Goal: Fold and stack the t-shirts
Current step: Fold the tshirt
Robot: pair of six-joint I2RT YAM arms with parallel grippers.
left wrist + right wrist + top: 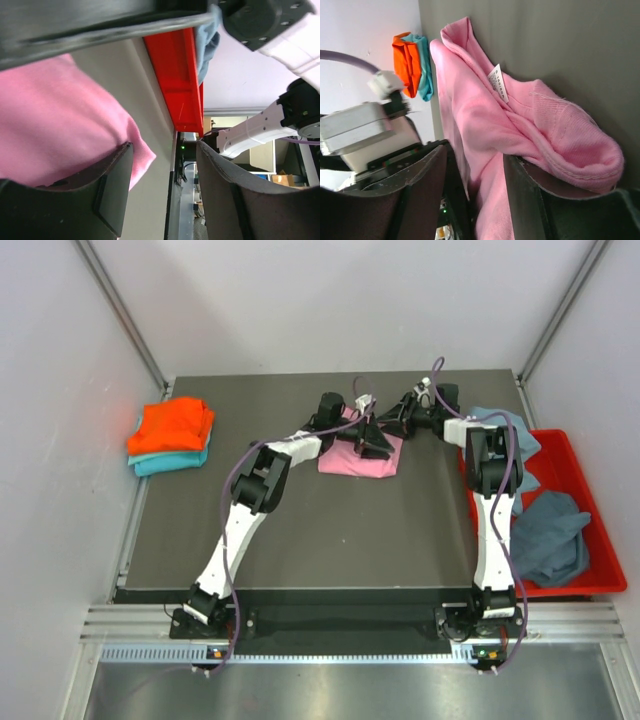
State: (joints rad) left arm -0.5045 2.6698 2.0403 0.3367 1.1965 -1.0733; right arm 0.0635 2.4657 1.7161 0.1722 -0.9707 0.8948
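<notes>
A pink t-shirt [358, 458] lies bunched at the back middle of the dark table [300, 540]. Both grippers are over its right part. My left gripper [374, 442] is open: in the left wrist view its gap [164, 150] shows bare table and a tip of pink cloth, and the pink t-shirt [55, 115] lies against the outside of one finger. My right gripper [397, 420] is also open. In the right wrist view [475, 155] a fold of the pink t-shirt [520, 115] lies between the fingers, touching one and clear of the other. A white label [498, 82] shows at the collar.
An orange t-shirt [172, 423] lies folded on a teal one [165, 462] at the table's back left. A red bin [590, 520] off the right edge holds grey-blue t-shirts [550, 535], and one [505, 425] hangs over its far corner near the right arm.
</notes>
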